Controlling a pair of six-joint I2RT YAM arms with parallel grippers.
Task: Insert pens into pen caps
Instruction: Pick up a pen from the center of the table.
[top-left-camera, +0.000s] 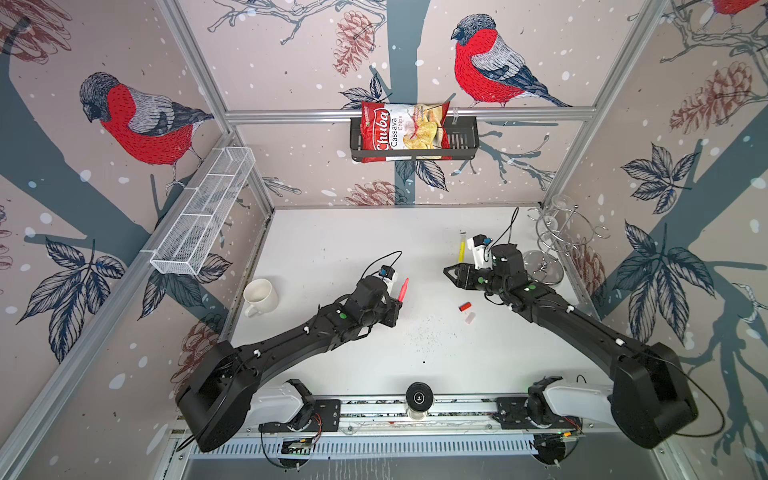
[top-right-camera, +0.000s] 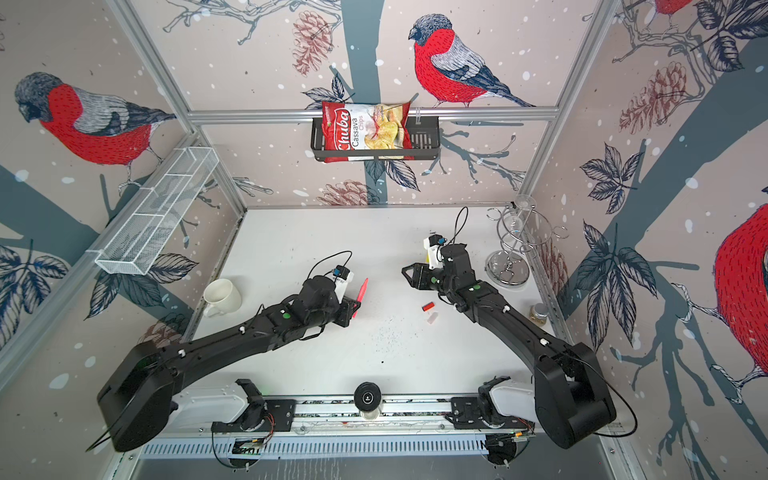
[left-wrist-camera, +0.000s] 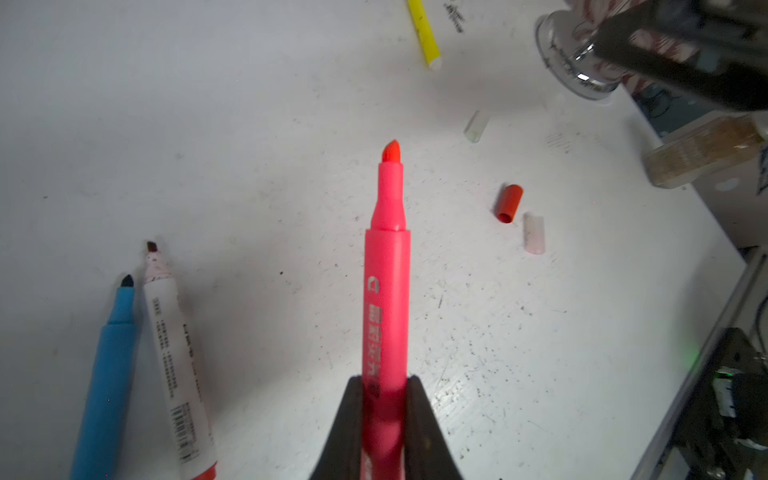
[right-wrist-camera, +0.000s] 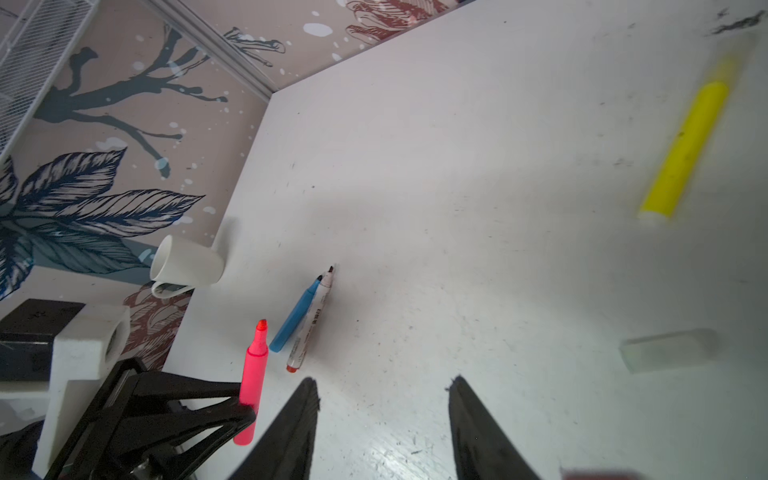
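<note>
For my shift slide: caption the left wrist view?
Left gripper clamps uncapped neon pink marker pen above white table; small red tube cap lies loose.

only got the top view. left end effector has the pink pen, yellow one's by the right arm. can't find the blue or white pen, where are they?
Observer: Left wrist view has them. The blue pen and white pen lie side by side on the table, uncapped, next to the pink pen held in the left end effector. The left arm probably blocks them for you.
Operator: ok. caps: I count the red cap plus one whitish cap.
Observer: Right wrist view shows a second whitish cap on the table near the yellow pen, off to one side of the open right end effector.
</note>
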